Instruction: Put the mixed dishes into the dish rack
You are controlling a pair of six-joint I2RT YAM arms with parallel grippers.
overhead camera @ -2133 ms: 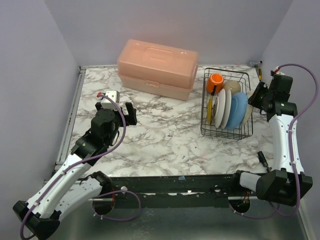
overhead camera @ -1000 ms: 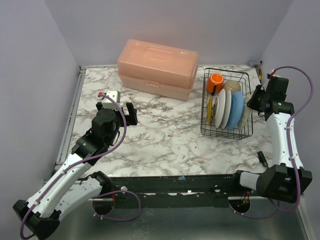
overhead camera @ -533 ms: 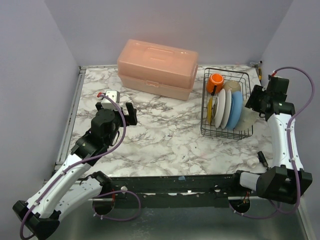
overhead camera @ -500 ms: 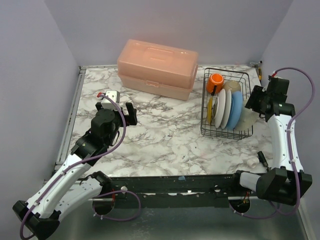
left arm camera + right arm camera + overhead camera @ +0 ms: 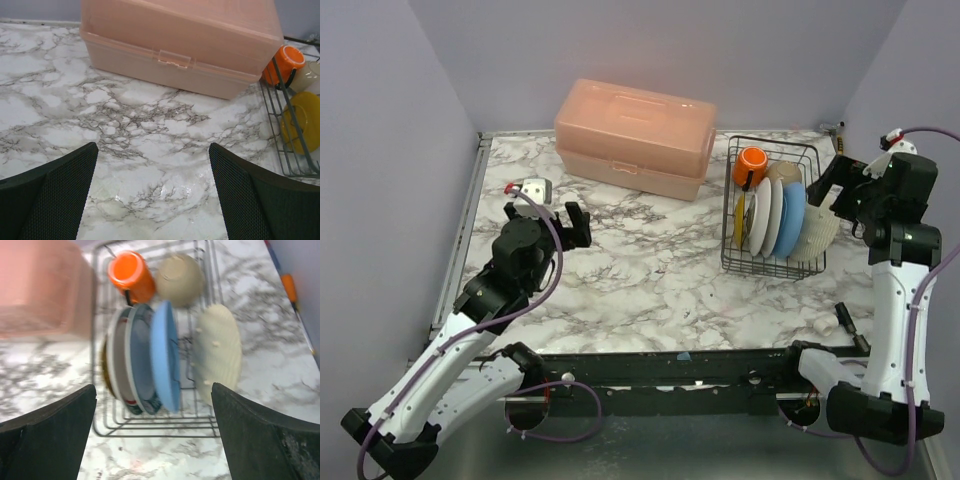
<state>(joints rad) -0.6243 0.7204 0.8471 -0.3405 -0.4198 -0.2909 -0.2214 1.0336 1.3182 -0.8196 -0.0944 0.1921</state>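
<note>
Overhead, the right gripper [image 5: 832, 190] hangs above the right edge of the dish rack [image 5: 775, 268], its jaws spread wide with nothing between them. Directly beneath it a cream plate [image 5: 217, 352] with small raised bumps leans at the rack's right side; whether it stands inside the wires or against them from outside cannot be told. Just left of it, a blue plate [image 5: 165, 355], a white plate [image 5: 136, 360] with a dark patterned rim and a yellow plate [image 5: 740, 218] stand on edge in a close row. At the rack's far end an orange mug [image 5: 131, 276] lies beside a cream bowl [image 5: 180, 280].

Well to the left, the left gripper [image 5: 570, 225] hovers over the marble table [image 5: 650, 270], likewise wide open and empty. Beyond it, at the far side, sits a pink box [image 5: 635, 138], lid closed.
</note>
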